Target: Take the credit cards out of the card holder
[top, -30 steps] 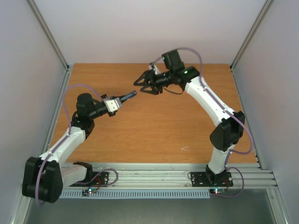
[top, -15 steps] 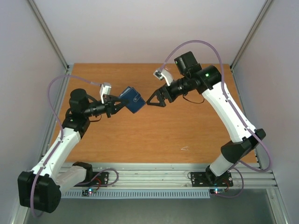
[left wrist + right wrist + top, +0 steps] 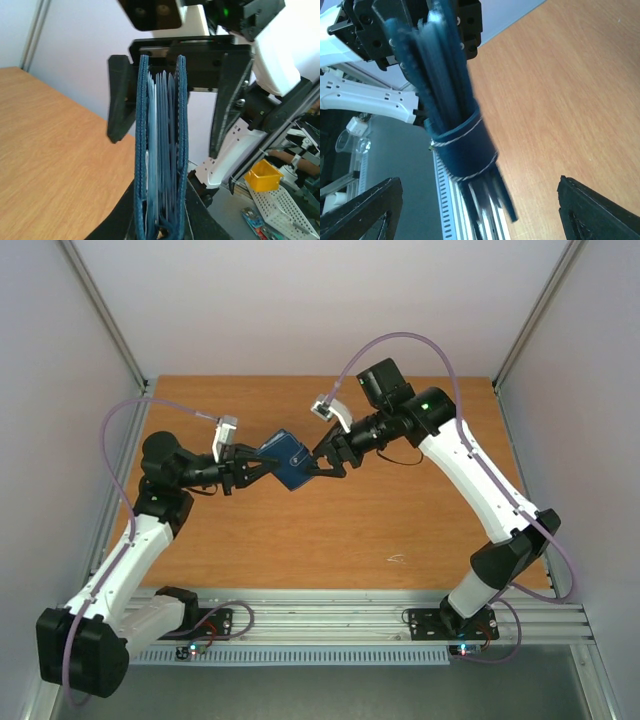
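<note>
Light was bright and even, shadows faint on the orange-brown wooden table (image 3: 330, 530); the right wrist view blurred the dark navy card holder (image 3: 445, 100) toward 5 o'clock.

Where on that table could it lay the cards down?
The table is bare between the arm bases and the card holder, also along the back wall. Crowded: the middle, where left gripper and right gripper meet.

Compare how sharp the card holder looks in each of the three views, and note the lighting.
Top external: the card holder is small but sharp, under even light. Left wrist: its stitched edges are crisp at close range. Right wrist: it is smeared by blur, while the table looks clearer.
</note>
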Tool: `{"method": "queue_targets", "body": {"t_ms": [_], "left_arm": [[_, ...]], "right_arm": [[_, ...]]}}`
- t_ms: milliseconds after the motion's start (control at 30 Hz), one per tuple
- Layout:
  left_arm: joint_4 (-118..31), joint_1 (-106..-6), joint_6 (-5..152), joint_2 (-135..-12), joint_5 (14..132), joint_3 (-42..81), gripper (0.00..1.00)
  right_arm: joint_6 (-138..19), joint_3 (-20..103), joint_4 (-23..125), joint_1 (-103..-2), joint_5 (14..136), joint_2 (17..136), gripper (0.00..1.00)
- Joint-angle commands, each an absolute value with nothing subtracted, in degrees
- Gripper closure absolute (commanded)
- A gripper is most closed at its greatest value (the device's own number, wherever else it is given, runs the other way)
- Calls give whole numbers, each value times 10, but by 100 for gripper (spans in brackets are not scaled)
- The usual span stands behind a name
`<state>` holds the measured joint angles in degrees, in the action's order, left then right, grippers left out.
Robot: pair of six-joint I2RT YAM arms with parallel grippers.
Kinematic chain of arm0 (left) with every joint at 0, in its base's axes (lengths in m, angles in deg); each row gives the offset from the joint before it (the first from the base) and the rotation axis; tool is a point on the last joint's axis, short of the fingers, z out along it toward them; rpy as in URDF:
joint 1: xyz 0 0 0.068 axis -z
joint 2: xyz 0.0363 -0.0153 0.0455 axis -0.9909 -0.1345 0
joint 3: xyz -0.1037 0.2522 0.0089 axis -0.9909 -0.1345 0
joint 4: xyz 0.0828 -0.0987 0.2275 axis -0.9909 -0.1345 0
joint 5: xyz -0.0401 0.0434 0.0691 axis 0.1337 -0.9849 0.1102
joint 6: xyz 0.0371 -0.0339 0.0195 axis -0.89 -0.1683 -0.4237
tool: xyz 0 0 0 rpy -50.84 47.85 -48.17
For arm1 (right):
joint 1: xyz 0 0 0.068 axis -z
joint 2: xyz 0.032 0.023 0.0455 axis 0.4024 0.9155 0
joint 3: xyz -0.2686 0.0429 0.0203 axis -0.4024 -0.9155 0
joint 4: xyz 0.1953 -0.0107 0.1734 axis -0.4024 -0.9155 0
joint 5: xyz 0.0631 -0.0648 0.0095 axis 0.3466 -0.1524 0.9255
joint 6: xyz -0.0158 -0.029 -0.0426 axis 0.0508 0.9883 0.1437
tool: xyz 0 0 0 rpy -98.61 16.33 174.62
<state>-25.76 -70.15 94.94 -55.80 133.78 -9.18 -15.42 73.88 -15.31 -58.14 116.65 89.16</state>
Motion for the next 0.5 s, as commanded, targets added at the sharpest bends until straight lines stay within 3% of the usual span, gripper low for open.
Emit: {"method": "queue_targets", "body": {"t_ms": [0,67,167,233,333,367,433,467], "left_arm": [[-203,-691,958,-551,1371,-69,100],[-201,-687,958,-552,1371,-67,100],[-198,-686,963,-555,1360,-65,100],[-194,-687,973,-554,1350,-65,100],[-187,-687,987,-552,1332,-67,100],[-184,-687,990,-551,1322,-67,92],[-181,-686,997,-546,1295,-67,64],[-178,-687,1005,-545,1280,-67,59]], "right_arm": [[-161,732,-118,-585,1210,902,19],[-161,732,-116,-587,1223,905,34],[-155,728,-117,-587,1251,901,80],[-147,718,-117,-587,1254,893,98],[-152,699,-100,-583,1262,877,99],[-163,694,-84,-581,1273,874,99],[-198,681,-40,-580,1284,866,99],[-227,671,-1,-580,1287,859,99]]}}
